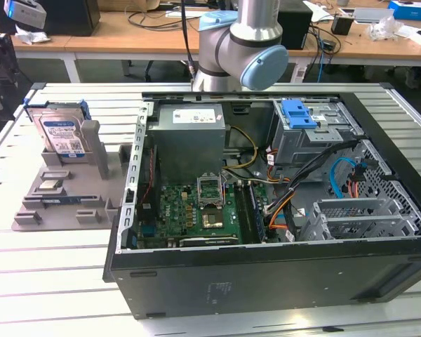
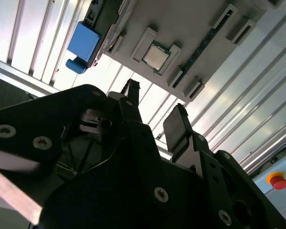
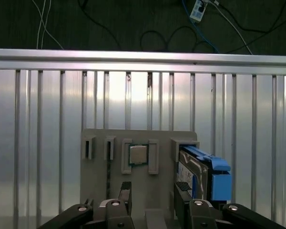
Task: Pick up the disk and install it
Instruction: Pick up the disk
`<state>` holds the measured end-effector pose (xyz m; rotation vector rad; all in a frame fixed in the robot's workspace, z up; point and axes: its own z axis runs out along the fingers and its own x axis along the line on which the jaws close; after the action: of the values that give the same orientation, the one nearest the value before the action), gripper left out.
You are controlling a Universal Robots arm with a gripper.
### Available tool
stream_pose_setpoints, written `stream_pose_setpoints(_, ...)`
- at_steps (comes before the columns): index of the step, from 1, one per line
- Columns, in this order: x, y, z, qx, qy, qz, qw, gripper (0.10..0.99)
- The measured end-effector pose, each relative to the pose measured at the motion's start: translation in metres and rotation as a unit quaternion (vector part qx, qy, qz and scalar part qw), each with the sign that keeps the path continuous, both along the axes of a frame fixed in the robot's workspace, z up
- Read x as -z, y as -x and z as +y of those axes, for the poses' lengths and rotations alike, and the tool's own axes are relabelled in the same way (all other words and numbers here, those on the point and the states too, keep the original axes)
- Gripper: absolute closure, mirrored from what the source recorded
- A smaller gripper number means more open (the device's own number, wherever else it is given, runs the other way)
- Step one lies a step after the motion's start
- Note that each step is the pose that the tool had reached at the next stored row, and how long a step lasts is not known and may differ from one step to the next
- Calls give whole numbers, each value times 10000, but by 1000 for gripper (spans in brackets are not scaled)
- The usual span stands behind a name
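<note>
The disk (image 1: 62,132), silver with a white-and-blue label and a blue bracket around it, stands on edge in a slot of the grey holder (image 1: 52,203) on the exterior view's left. In the first wrist view the disk (image 3: 196,175) sits just beyond one black fingertip (image 3: 181,192). My gripper (image 3: 152,194) is open, hovering over the holder with nothing between its fingers. The second wrist view shows my gripper (image 2: 155,100) open too, with the blue bracket (image 2: 83,44) further off.
An open computer case (image 1: 266,274) lies on the slatted aluminium table (image 1: 49,274), with a motherboard (image 1: 196,210), power supply (image 1: 189,137) and a grey drive cage (image 1: 309,144) topped by a blue clip (image 1: 298,112). A processor chip (image 3: 138,154) rests on the holder. A red button (image 2: 278,181) is nearby.
</note>
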<state>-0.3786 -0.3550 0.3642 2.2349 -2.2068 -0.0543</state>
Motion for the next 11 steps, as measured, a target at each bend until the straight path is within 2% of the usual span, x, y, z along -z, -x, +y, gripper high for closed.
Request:
stream_pose_setpoints(8,0,-42,178,-1,9,0,10000,604)
stream_pose_setpoints(10,1,-67,272,0,10,0,10000,604)
stream_pose_setpoints(11,1,-71,297,-1,10,0,10000,604)
